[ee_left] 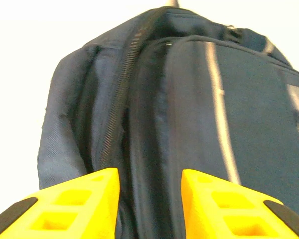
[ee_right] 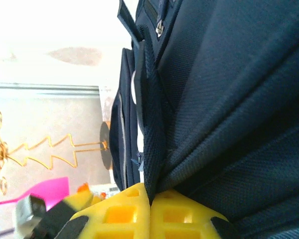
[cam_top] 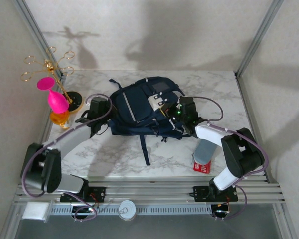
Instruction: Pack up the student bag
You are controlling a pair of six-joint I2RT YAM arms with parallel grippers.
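The student bag [cam_top: 139, 107], a navy-blue backpack with a thin light stripe and white patches, lies on the marble table with one strap trailing toward me. At the bag's left side my left gripper [cam_top: 107, 112] stands open. In the left wrist view its yellow fingers [ee_left: 89, 199] straddle the bag's [ee_left: 189, 109] zipped edge without closing on it, the left gripper [ee_left: 149, 172] almost touching the fabric. My right gripper [cam_top: 175, 114] is at the bag's right side. In the right wrist view the right gripper [ee_right: 150, 191] is shut on a fold of the bag's fabric [ee_right: 229, 99].
A gold wire stand [cam_top: 50, 67] with a pink object [cam_top: 55, 97] and an orange one [cam_top: 60, 119] sits at the table's left edge. A grey cylinder [cam_top: 205, 149] and a red box [cam_top: 202, 167] lie at the front right. Metal frame posts flank the table.
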